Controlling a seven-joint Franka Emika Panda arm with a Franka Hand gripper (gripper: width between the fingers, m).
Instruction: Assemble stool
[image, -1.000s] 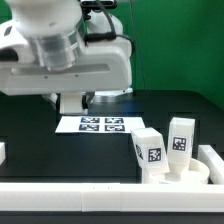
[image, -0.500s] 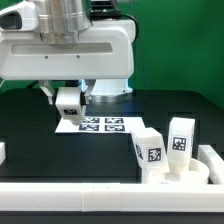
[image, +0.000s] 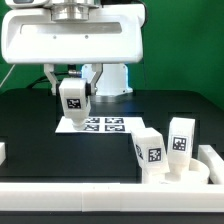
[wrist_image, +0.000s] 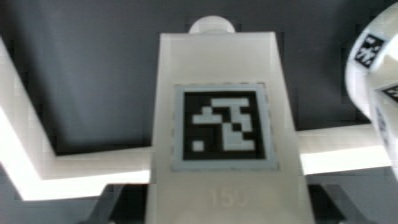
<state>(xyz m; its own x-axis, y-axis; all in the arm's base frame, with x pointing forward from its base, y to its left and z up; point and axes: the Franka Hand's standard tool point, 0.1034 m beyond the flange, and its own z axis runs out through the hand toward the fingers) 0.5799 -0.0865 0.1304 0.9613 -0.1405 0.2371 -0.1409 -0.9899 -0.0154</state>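
Note:
My gripper (image: 72, 100) is shut on a white blocky stool leg (image: 73, 99) with a black-and-white tag, held in the air above the marker board (image: 98, 124). In the wrist view the leg (wrist_image: 222, 120) fills the middle between my dark fingers (wrist_image: 128, 198). The round seat (image: 178, 171) lies at the exterior view's lower right, with two more tagged legs standing on it, one tilted (image: 150, 153) and one upright (image: 181, 142). A curved edge of the seat (wrist_image: 370, 70) shows in the wrist view.
A white rail (image: 70, 189) runs along the table's near edge, with a raised white corner block (image: 211, 160) at the exterior view's right. The rail also shows in the wrist view (wrist_image: 71, 160). The table is black; a green wall stands behind.
The arm has risen, lifting the leg higher above the marker board. The seat and two legs have not moved.

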